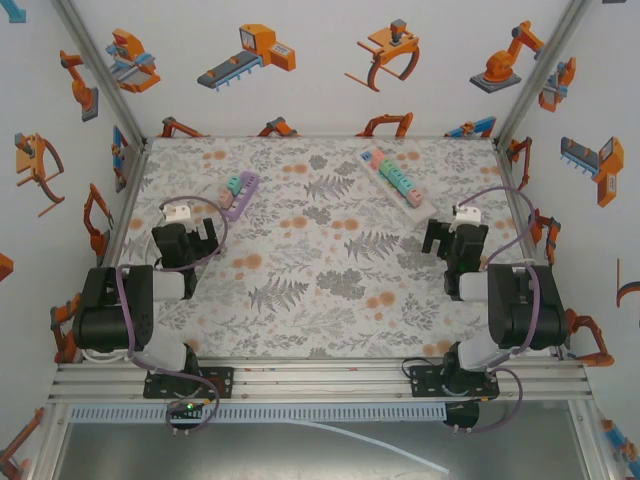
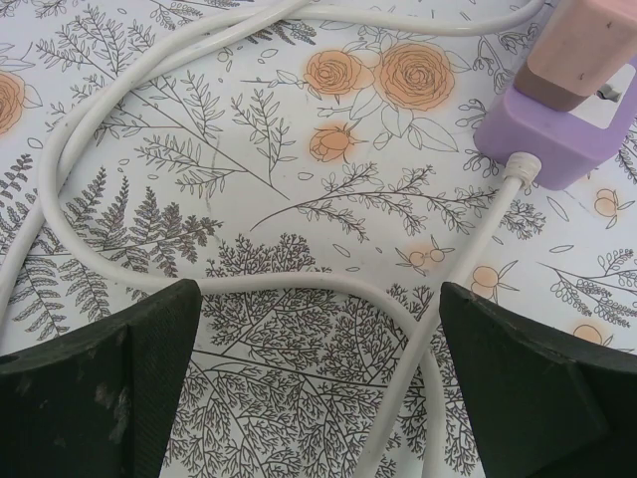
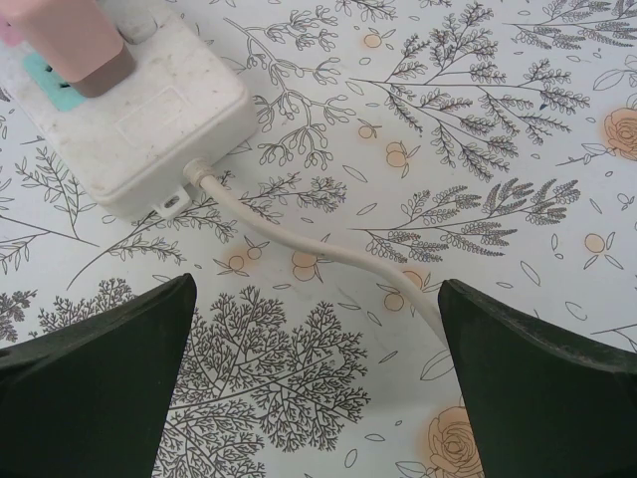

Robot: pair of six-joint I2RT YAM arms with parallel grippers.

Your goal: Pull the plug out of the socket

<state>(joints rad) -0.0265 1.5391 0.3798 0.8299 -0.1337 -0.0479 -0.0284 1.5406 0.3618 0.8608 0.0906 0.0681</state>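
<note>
The left jaws and the right jaws are wide apart and hold nothing. I think this is the reaching step. Next, one pair must pinch the pink plug and pull it straight up. It stands up in the white socket strip, far right on the surface. The strip's long side runs near-right to far-left.

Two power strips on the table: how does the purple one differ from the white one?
Length: the purple strip is shorter, the white strip longer. Load: the purple strip carries few plugs, the white strip a full row. Slant: the purple strip and the white strip lean opposite ways in the top view. Both lie flat on the table, each trailing a pale cable.
</note>
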